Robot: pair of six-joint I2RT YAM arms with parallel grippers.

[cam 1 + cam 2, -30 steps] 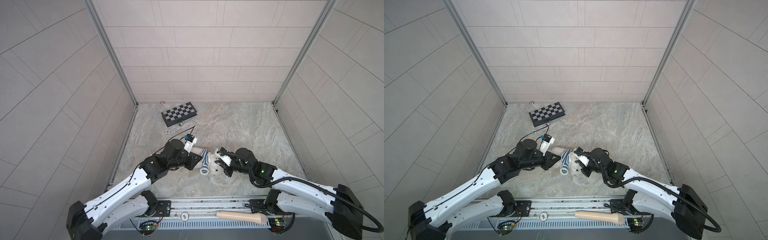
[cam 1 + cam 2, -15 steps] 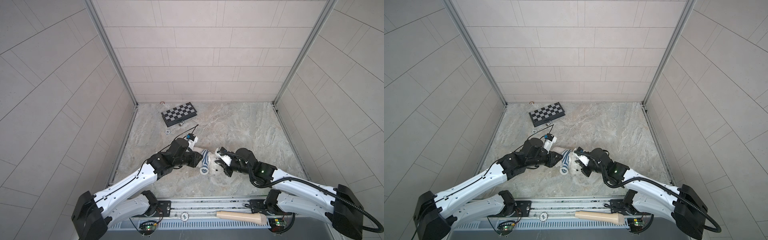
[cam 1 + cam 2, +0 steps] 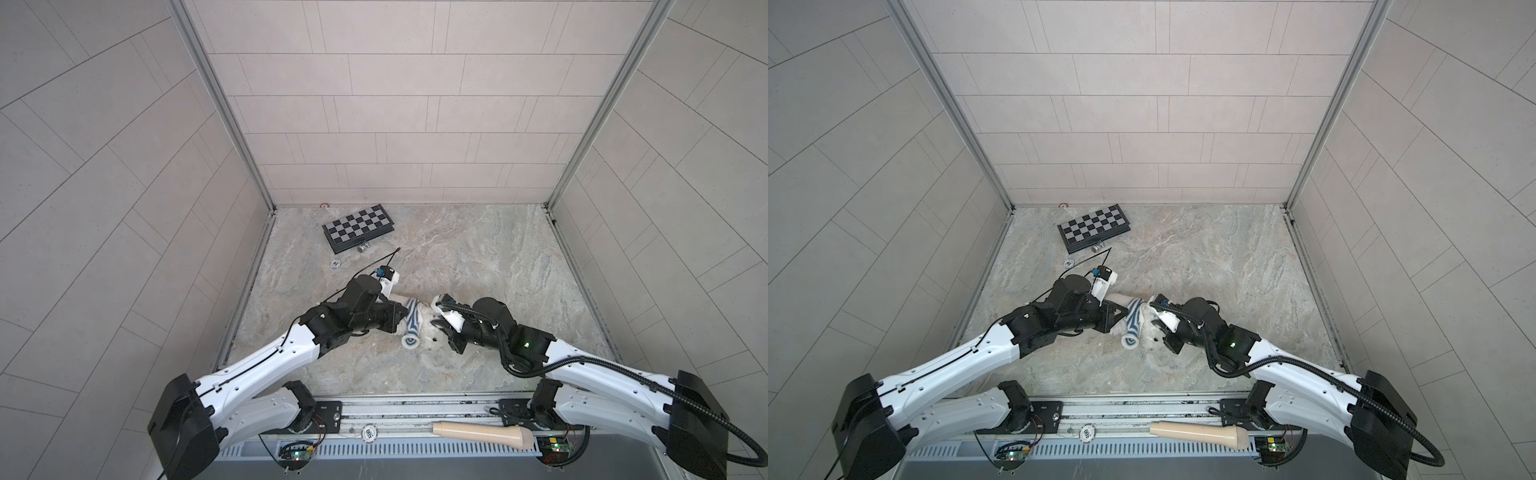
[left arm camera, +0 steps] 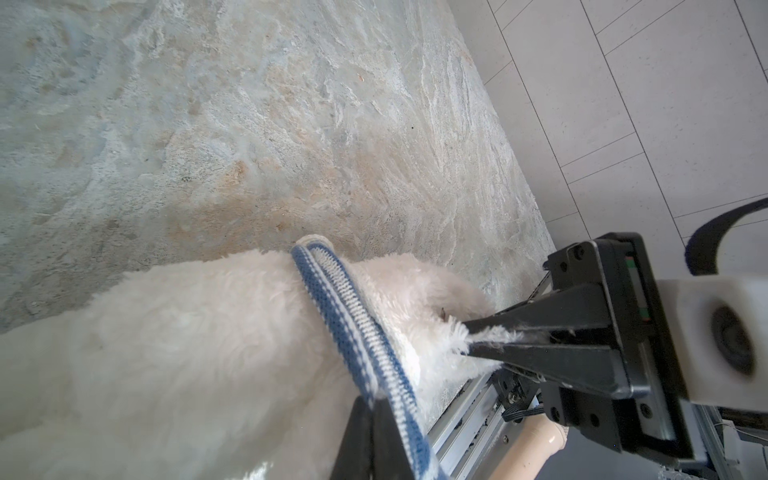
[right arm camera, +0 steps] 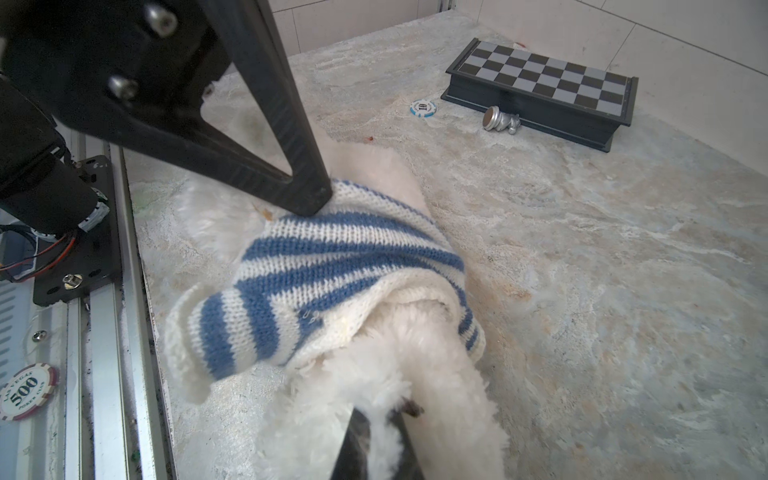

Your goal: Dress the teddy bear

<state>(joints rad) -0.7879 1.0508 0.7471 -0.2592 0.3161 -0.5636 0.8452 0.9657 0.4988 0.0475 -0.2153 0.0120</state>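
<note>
The white fluffy teddy bear [image 5: 415, 374] lies on the marble table between my two grippers, hard to tell from the pale surface in both top views. A blue-and-white striped shirt [image 5: 332, 266] is bunched round its middle [image 3: 412, 322] [image 3: 1133, 322]. My left gripper [image 4: 374, 419] is shut on the shirt's hem [image 4: 353, 332], coming in from the left [image 3: 401, 318] [image 3: 1121, 316]. My right gripper [image 5: 376, 424] is shut on a tuft of the bear's fur [image 4: 187, 353], on the right side [image 3: 440, 330] [image 3: 1160, 328].
A folded chessboard [image 3: 358, 227] lies at the back left with a silver chess piece [image 3: 364, 248] and a poker chip [image 3: 336, 263] in front of it. A beige handle [image 3: 482, 434] and another chip [image 5: 25, 390] rest on the front rail.
My left gripper has moved right to the shirt's edge and shut on the hem. The right gripper has kept its hold and place.
</note>
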